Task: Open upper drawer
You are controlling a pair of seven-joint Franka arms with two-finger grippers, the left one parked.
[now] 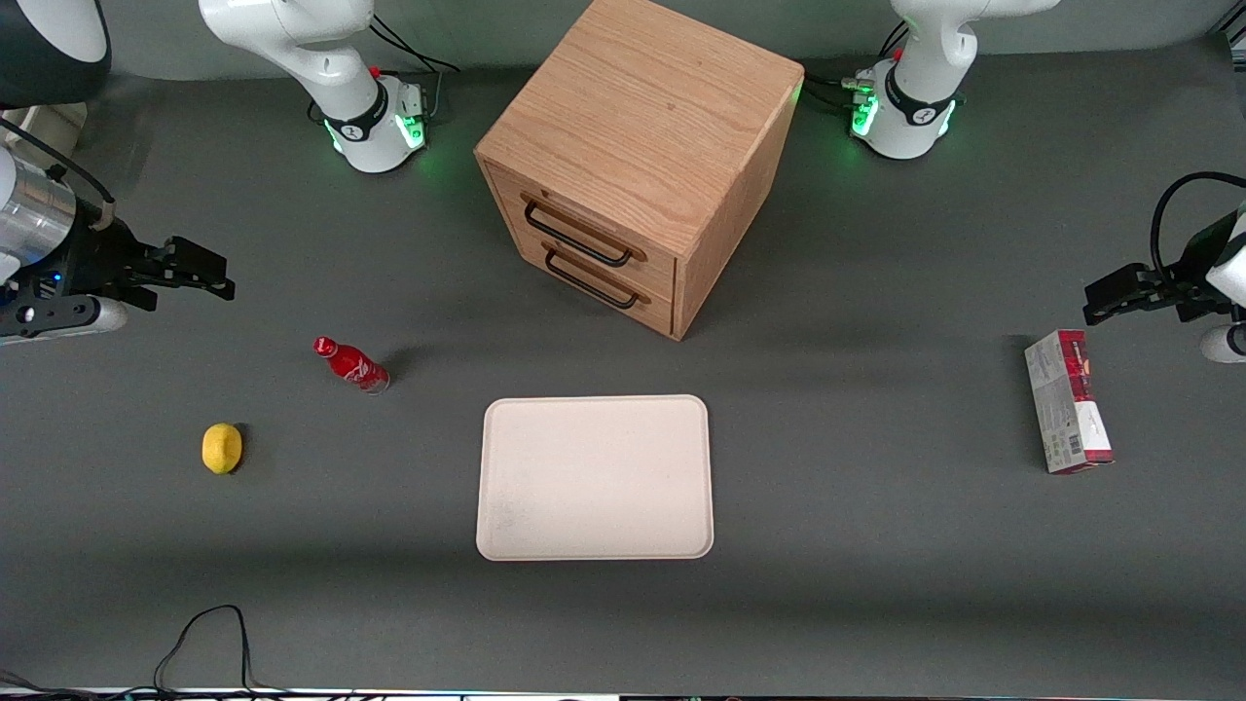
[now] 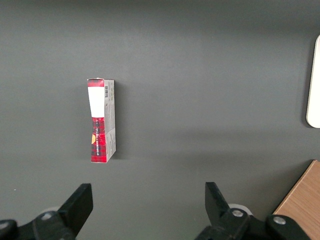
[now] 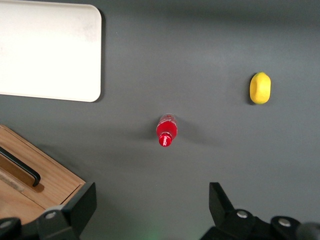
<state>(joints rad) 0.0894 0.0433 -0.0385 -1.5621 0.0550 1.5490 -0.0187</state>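
The oak cabinet (image 1: pixel 642 127) stands at the middle of the table, far from the front camera, turned at an angle. Its upper drawer (image 1: pixel 594 222) sits flush in the cabinet front, with a thin black bar handle (image 1: pixel 576 237). The lower drawer (image 1: pixel 608 277) under it is flush too. My gripper (image 1: pixel 216 273) hangs above the table toward the working arm's end, well apart from the cabinet. It is open, with bare table between its fingers (image 3: pixel 80 205). The wrist view catches a corner of the cabinet (image 3: pixel 55 182) with one black handle (image 3: pixel 22 167).
A red bottle (image 1: pixel 350 363) (image 3: pixel 166 131) stands on the table below my gripper, nearer the front camera. A lemon (image 1: pixel 222 448) (image 3: pixel 260 88) lies nearer still. A cream tray (image 1: pixel 595 477) lies in front of the cabinet. A red-and-white box (image 1: pixel 1067 414) (image 2: pixel 101 120) lies toward the parked arm's end.
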